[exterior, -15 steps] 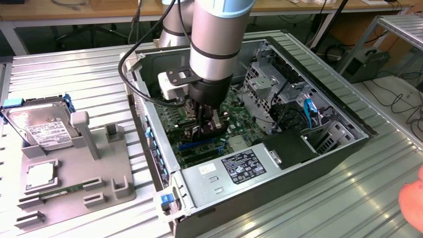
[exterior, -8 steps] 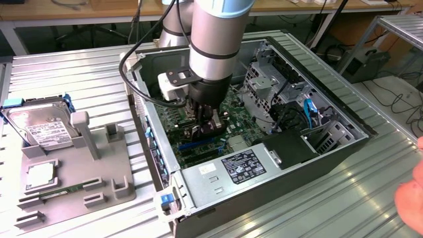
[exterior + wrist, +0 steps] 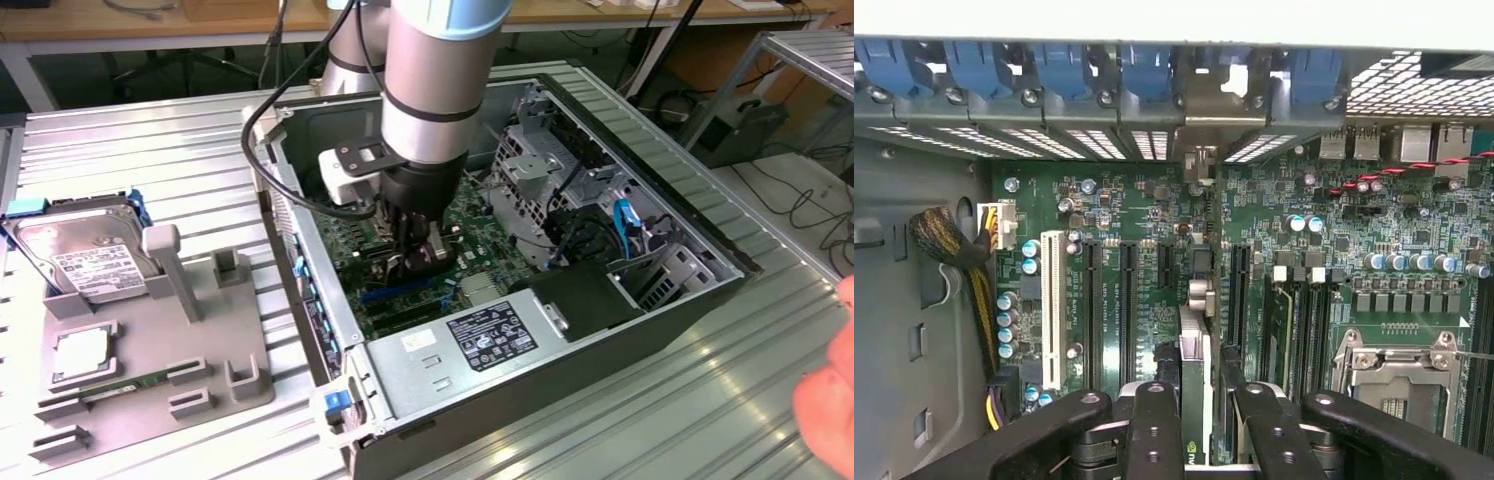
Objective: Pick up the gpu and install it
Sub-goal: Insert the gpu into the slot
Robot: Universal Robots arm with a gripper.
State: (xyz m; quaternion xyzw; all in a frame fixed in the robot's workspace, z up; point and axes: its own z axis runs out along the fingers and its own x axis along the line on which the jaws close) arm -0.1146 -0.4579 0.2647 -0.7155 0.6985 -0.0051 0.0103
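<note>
My gripper (image 3: 411, 258) reaches down into the open computer case (image 3: 694, 300) over the green motherboard (image 3: 478, 215). It is shut on the gpu (image 3: 437, 252), a dark card held on edge between the fingers. In the wrist view the black fingers (image 3: 1154, 425) clamp the gpu (image 3: 1194, 370), which shows as a thin edge running toward the case's rear wall. Its silver end bracket (image 3: 1206, 110) stands among the blue-clipped rear slot openings. The card sits in line with the long black expansion slots (image 3: 1126, 310) on the motherboard (image 3: 1334, 230); whether it is seated I cannot tell.
A grey holder (image 3: 160, 340) at the exterior view's left carries a hard drive (image 3: 80, 255), a processor (image 3: 83, 352) and a memory stick (image 3: 127, 385). Inside the case are the power supply (image 3: 467, 345) and drive cage (image 3: 534, 165). A person's hand (image 3: 830, 400) shows at the right edge.
</note>
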